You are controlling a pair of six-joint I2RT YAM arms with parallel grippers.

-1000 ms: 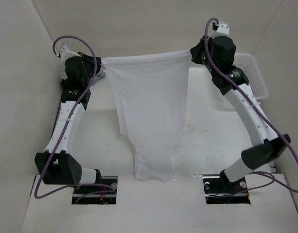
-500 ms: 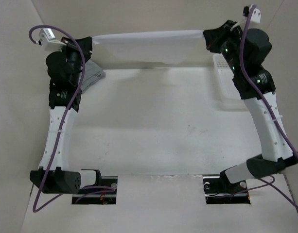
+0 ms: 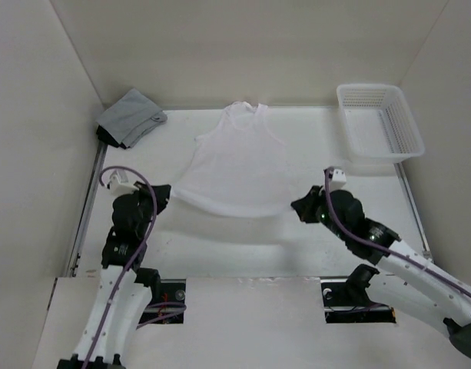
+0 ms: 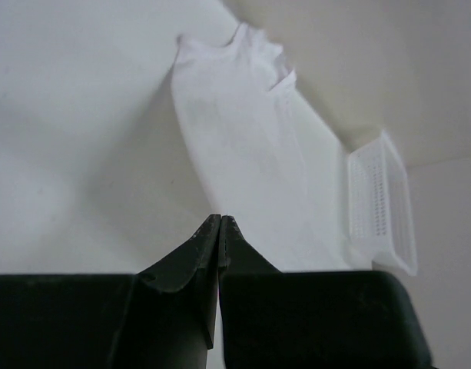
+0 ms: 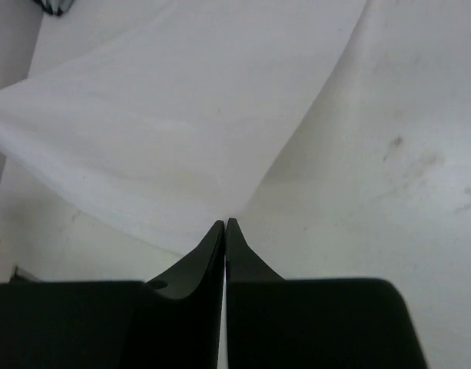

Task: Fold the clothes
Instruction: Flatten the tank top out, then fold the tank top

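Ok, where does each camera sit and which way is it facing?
Top external: above and behind the arm bases, looking down on the table; both arms show, left gripper and right gripper pinching the hem of the white garment.
Left wrist: on the left arm, facing along the garment, basket beside it; shut fingers show.
Right wrist: on the right arm, facing across the garment; shut fingers show.
Shared: all three see the white garment; top and left wrist, the basket.
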